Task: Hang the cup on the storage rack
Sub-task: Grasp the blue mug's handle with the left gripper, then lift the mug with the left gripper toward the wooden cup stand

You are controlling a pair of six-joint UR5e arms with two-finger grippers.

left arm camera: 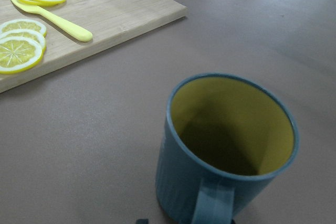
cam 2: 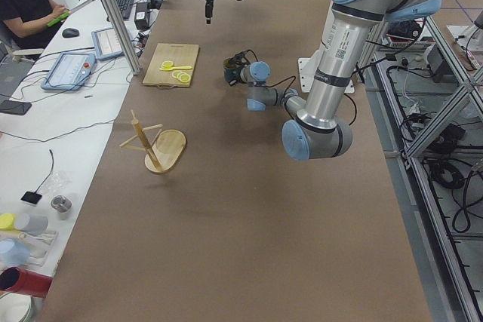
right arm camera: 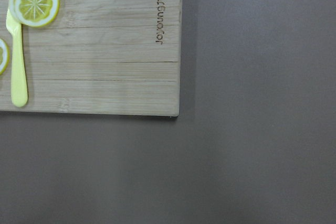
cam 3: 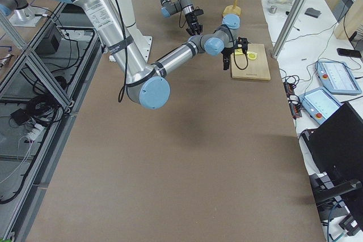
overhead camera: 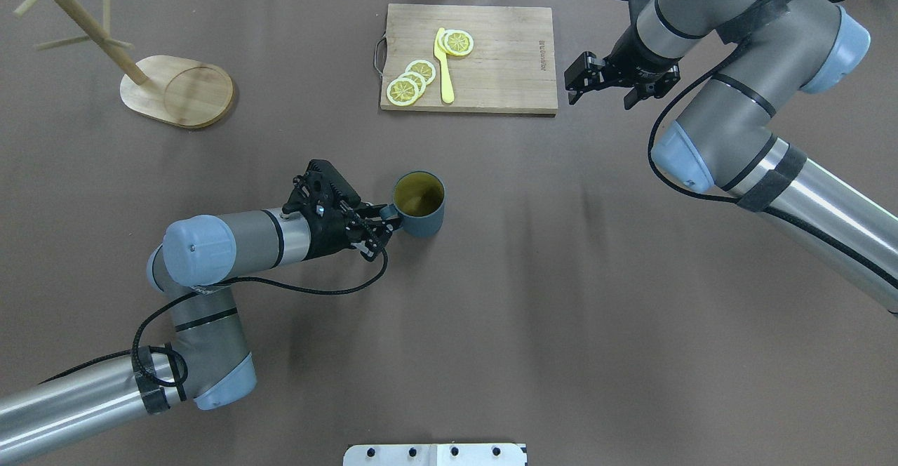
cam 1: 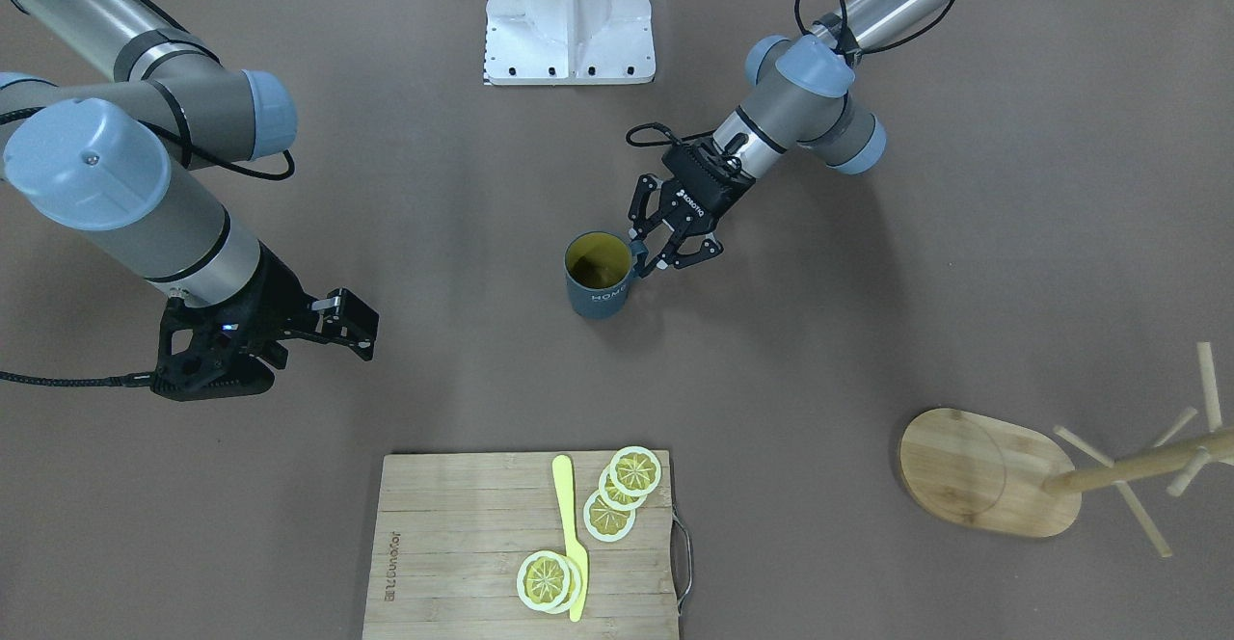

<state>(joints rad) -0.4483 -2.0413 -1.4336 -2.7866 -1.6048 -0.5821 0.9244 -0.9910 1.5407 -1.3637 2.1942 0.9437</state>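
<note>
The cup (overhead camera: 419, 204), dark blue-grey with a mustard-yellow inside, stands upright mid-table; it also shows in the front view (cam 1: 598, 279) and fills the left wrist view (left arm camera: 228, 145). Its handle (left arm camera: 212, 203) points toward my left gripper (overhead camera: 387, 219), whose fingers close around it. In the front view the left gripper (cam 1: 650, 253) sits just beside the cup's rim. The storage rack (overhead camera: 175, 90), a wooden mug tree on an oval base, stands at the far left, well away from the cup (cam 1: 983, 471). My right gripper (overhead camera: 603, 90) hangs open and empty beside the cutting board.
A wooden cutting board (overhead camera: 484, 66) with lemon slices (overhead camera: 410, 80) and a yellow knife (overhead camera: 444, 66) lies at the table's far middle; it also shows in the right wrist view (right arm camera: 105, 51). The white robot base (cam 1: 569, 13) stands at the near edge.
</note>
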